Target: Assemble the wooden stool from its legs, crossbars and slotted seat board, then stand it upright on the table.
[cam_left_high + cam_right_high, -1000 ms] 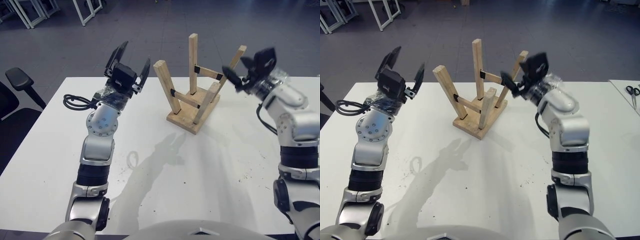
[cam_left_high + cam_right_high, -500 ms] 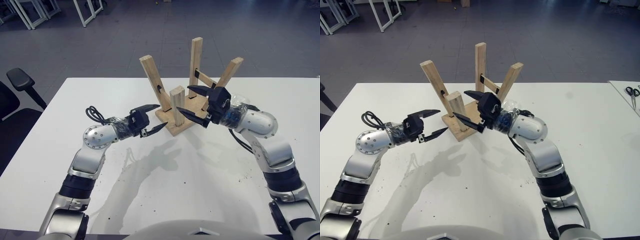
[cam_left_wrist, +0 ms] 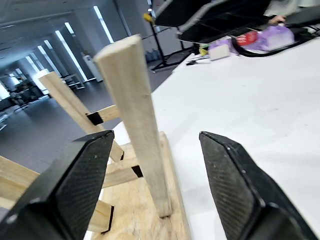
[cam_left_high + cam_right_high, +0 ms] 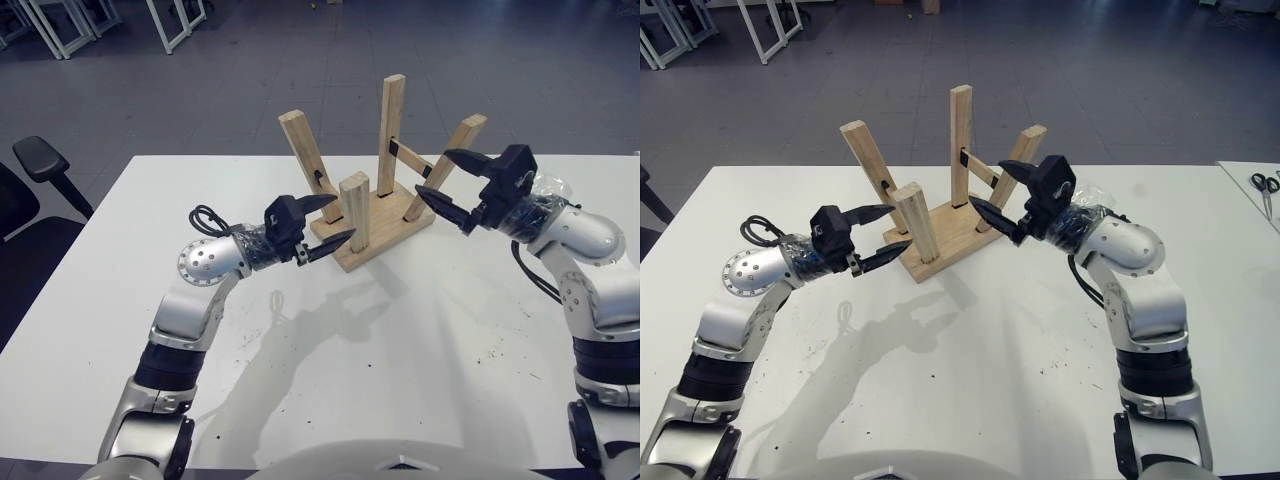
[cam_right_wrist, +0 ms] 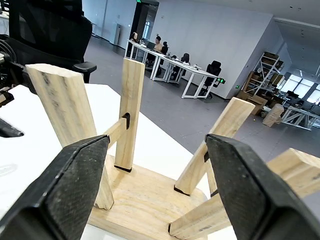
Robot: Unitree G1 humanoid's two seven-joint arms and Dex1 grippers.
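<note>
Since earlier frame, right gripper is drawn back beside stool; left gripper is brought nearer. Both are held part open, empty. Stool is seen upturned on table, between them.

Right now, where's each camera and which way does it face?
Left eye view: head, forward-down; upturned stool on table, left end effector, right end effector.
Right eye view: head, same scene.
Left wrist view: left wrist, at near leg past own fingers.
Right wrist view: right wrist, at stool legs past own fingers.
Shared: stool.
</note>
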